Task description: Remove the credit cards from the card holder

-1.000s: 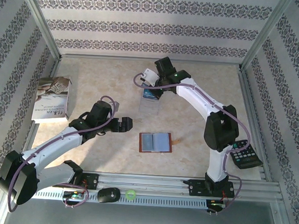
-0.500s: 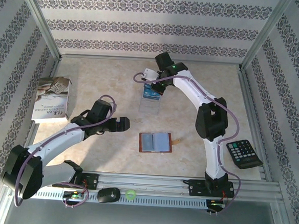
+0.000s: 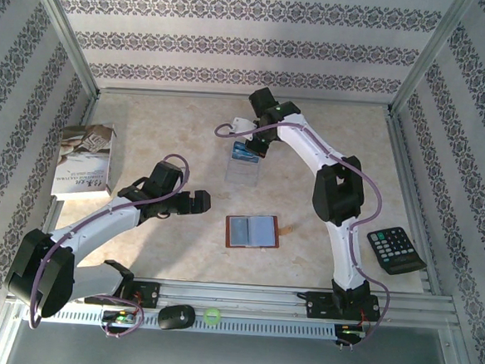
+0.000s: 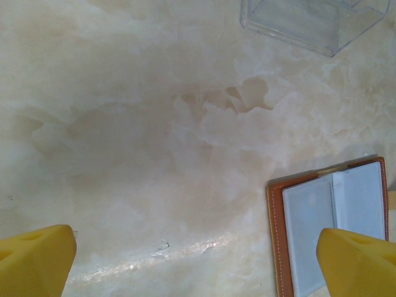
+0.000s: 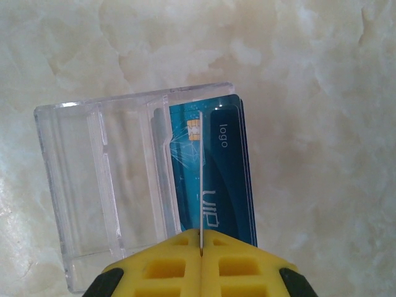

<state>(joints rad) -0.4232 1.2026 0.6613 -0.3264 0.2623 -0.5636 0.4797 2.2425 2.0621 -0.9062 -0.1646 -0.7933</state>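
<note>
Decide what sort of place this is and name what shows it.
Probably a robot test cell: wallpapered panels in a metal frame enclose a marble-look table, with left arm and right arm bolted to a rail.

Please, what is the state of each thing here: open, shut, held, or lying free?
card holder: open, lying flat, free.
blue cards: stacked, lying in the clear tray.
held card: edge-on, clamped in the right gripper.
left gripper: open, empty.
booklet: closed.

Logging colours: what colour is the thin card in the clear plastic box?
Blue card, pale markings; right wrist view.
</note>
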